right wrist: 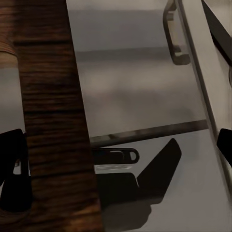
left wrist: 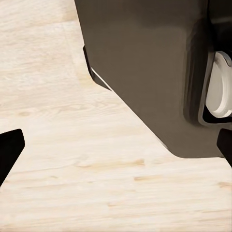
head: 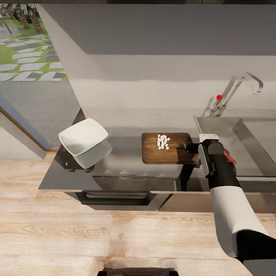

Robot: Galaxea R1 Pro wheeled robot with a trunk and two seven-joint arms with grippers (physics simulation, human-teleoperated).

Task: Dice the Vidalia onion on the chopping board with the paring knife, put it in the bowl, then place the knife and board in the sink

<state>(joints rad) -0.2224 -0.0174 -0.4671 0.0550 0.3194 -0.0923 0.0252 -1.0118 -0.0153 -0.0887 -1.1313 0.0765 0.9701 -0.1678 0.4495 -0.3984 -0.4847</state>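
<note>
With the onion already cut into small white dice (head: 163, 141) heaped on the board (head: 153, 153), we judge the cutting done and the transfer to the bowl (head: 84, 141) still to come. Our right gripper (head: 190, 148) sits at the board's sink-side end, and in the right wrist view the board (right wrist: 53, 121) runs past one dark finger (right wrist: 14, 169); whether the fingers are pinching the board or merely beside it we cannot tell. The dice lie just beyond the gripper, toward the board's middle, and the bowl stands well apart past the board's far end, tilted on the counter (head: 126, 168). The sink (head: 237, 132) is right next to the wrist, on its other side. The red-handled knife already lies in the sink. Our left gripper (left wrist: 116, 159) hangs wide open and empty over wooden floor (left wrist: 96, 193). The board still has to go into the sink.
</note>
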